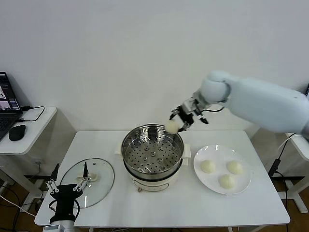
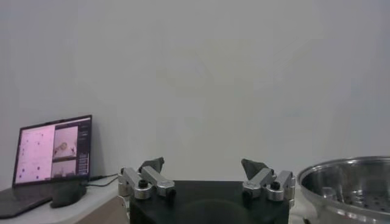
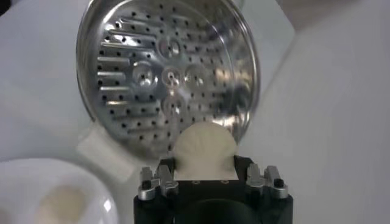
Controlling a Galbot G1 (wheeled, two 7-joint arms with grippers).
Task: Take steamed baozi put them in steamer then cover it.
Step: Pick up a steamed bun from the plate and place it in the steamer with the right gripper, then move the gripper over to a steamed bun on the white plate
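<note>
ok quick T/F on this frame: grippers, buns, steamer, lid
1. The right gripper holds a bun over the steamer's far rim. True.
2. The steamer already has two buns inside. False: its perforated floor is bare.
3. Three buns sit on the white plate. True.
4. The glass lid is on the steamer. False: it lies flat on the table, on the robot's left of the steamer.
5. The left gripper is shut on the lid handle. False: it is open, raised well above the table, holding nothing.
</note>
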